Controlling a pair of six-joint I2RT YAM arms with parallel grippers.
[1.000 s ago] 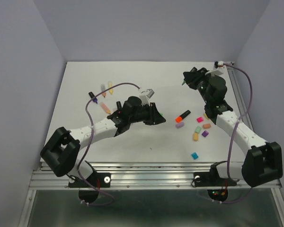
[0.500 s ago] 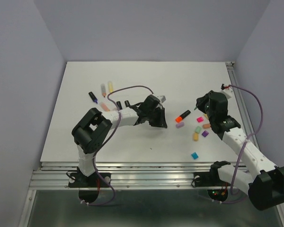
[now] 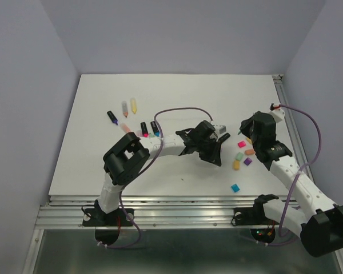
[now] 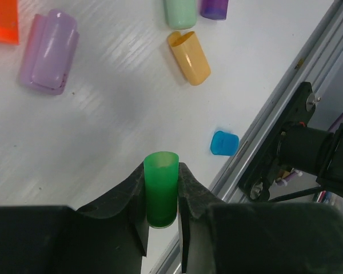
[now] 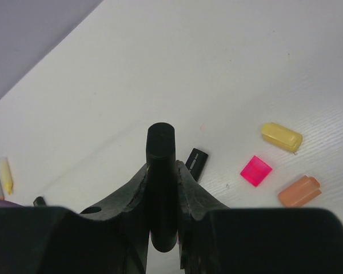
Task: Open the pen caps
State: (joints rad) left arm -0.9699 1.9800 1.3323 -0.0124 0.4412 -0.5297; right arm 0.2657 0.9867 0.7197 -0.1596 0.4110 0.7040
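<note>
Take the blue cap [image 3: 235,187] as your mark: it lies alone on the tabletop [image 3: 160,85], the cap nearest the metal rail [image 3: 188,200] at your edge. Just beyond it sit a yellow-orange cap [image 3: 236,165] and a purple cap [image 3: 247,161], then a mint cap [image 3: 239,155] and a pale orange cap [image 3: 250,152], then a pink cap [image 3: 241,144], all lying loose. Beyond the blue cap and to its left, your left hand [image 4: 161,171] hangs over the tabletop, its fingers pinching a green cap [image 4: 161,197] that juts past the fingertips (which end faces outward I cannot tell). That hand's camera also shows a lilac cap [image 4: 48,51] lying flat, farther from the blue cap than the yellow-orange one. Past the pink cap, your right hand [image 5: 161,171] is clamped on a black pen barrel [image 5: 161,142], whose blunt end stands out between the fingers; its camera picks up a yellow cap [image 5: 282,137] near the pink one. Farthest from the blue cap, well off to its left, the other pens lie in a loose group: a pink-ended pen [image 3: 143,128] and a blue-ended pen [image 3: 155,128] side by side just beside the left arm [image 3: 166,142], a pale orange pen [image 3: 127,130] next to them, then a purple-ended pen [image 3: 111,116], a grey pen [image 3: 124,107] and a yellow pen [image 3: 134,105] at the far end.
</note>
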